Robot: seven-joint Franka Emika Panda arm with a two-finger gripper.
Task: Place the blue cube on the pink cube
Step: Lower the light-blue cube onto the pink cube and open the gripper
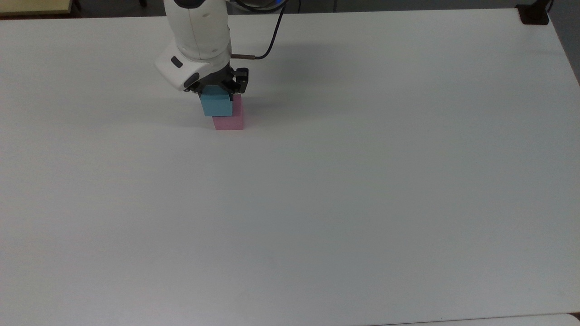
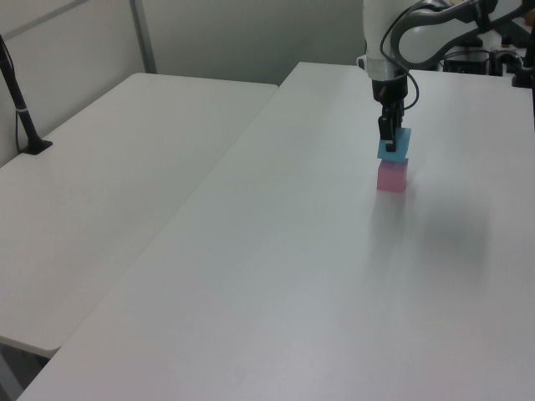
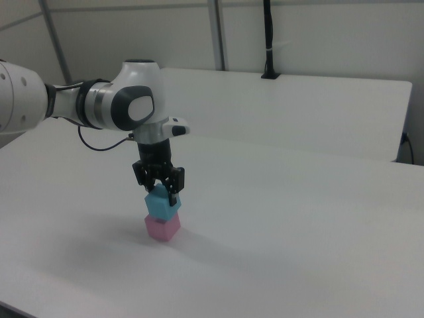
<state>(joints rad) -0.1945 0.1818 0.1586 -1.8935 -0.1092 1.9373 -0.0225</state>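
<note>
The blue cube [image 1: 216, 105] is held between the fingers of my gripper [image 1: 219, 92], which is shut on it. It sits directly over the pink cube [image 1: 232, 121], which rests on the white table [image 1: 344, 181]. In the right view the blue cube [image 3: 163, 205] appears to touch the top of the pink cube [image 3: 162, 228], slightly twisted relative to it, with the gripper [image 3: 159, 187] pointing straight down. The left view shows the same stack: blue cube [image 2: 394, 148] over pink cube [image 2: 391, 177], gripper [image 2: 387, 139] above.
A black clamp [image 1: 534, 13] sits at the far right corner in the top view. A second white table [image 2: 109, 167] with a black post [image 2: 21, 104] stands at the left view's left. A black cable [image 1: 265, 43] trails from the wrist.
</note>
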